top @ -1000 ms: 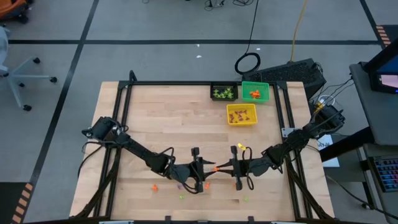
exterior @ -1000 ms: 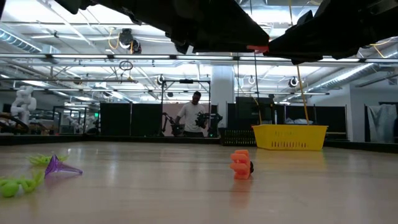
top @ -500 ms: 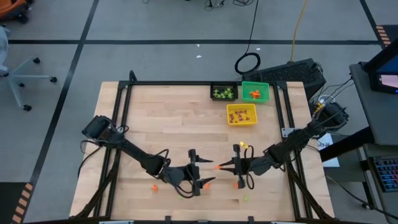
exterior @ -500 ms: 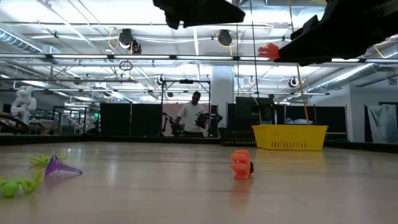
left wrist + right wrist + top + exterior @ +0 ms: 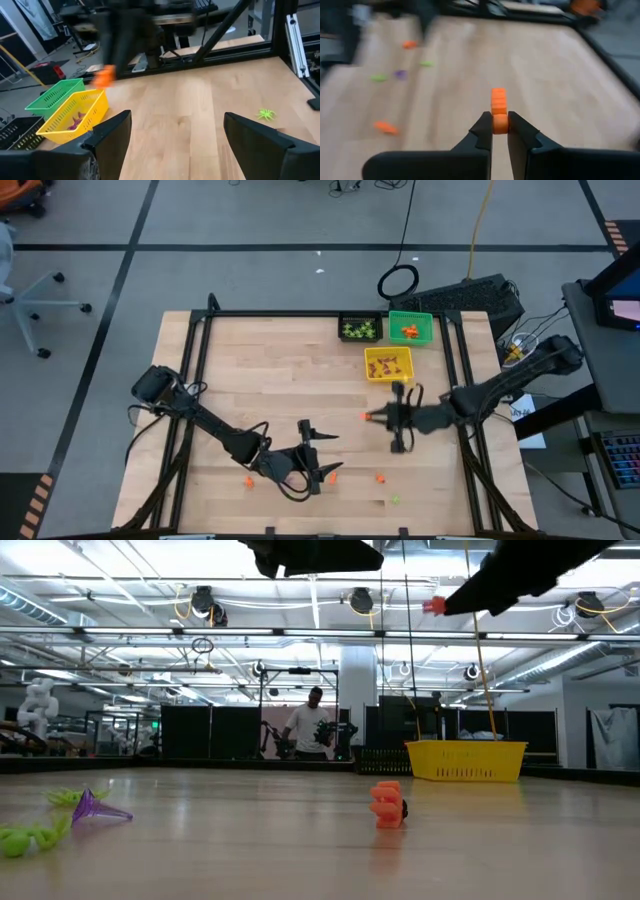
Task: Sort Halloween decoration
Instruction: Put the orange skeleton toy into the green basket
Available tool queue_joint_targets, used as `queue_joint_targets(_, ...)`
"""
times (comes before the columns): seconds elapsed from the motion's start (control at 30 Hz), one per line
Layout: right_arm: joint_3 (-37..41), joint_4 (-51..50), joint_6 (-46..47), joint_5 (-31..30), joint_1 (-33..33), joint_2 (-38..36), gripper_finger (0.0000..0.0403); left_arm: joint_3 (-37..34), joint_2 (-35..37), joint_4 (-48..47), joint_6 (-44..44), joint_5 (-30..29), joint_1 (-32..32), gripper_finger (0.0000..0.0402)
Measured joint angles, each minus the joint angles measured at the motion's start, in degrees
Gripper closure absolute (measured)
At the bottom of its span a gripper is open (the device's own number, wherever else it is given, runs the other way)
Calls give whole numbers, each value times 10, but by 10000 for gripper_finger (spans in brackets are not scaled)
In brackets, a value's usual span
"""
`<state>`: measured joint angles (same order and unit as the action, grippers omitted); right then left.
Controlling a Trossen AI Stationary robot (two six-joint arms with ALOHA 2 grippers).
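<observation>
Right gripper [image 5: 372, 416] is up off the table, just right of centre in the high view, fingers pinched tight on a small orange trinket [image 5: 497, 109]. In the right wrist view that ribbed orange piece sticks out straight between the two dark fingers [image 5: 482, 131]. The right arm reaches in from the frame's right edge, stretched long and nearly level, elbow low, gripper pointing left. It sits below the yellow bin [image 5: 388, 364], which holds purple pieces; above that bin stand the black bin [image 5: 360, 329] with light-green ones and the green bin [image 5: 410, 328] with orange ones, side by side at the table's top edge.

Left gripper [image 5: 318, 456] hangs in the lower middle of the high view, fingers spread wide with nothing between them. Its wrist view confirms it: two dark fingers [image 5: 113, 135] far apart over bare wood. The left arm runs from its base at the frame's left, bending down and right towards the bottom centre.

Loose pieces lie on the table [image 5: 270, 380] along the bottom of the high view: an orange one [image 5: 248, 481] lower left, another orange [image 5: 380, 477] right of the left gripper, a light-green one [image 5: 394, 500] near the bottom edge. In the low view, an orange trinket [image 5: 387, 805] stands centre, a purple cone [image 5: 95, 808] and green spidery pieces [image 5: 30, 837] sit lower left. A person [image 5: 310, 725] stands far behind.
</observation>
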<state>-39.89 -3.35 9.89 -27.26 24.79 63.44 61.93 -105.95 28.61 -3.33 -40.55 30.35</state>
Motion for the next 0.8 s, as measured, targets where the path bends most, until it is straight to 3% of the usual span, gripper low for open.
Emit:
queue_joint_targets(0.23, -100, -233, 17, 4, -138, -18, 389, 0, 0, -7, 0, 0, 0, 86)
queue_joint_targets(0.37, -150, -317, 19, 21, -224, -16, 389, 0, 0, -9, 0, 0, 0, 86)
queue_joint_targets(0.6, -198, -367, 13, 120, -378, -11, 388, 0, 0, -11, 0, 0, 0, 87)
queue_joint_targets(0.8, -233, -405, -25, 145, -490, 28, 388, 0, 0, -13, -6, 0, 0, 87)
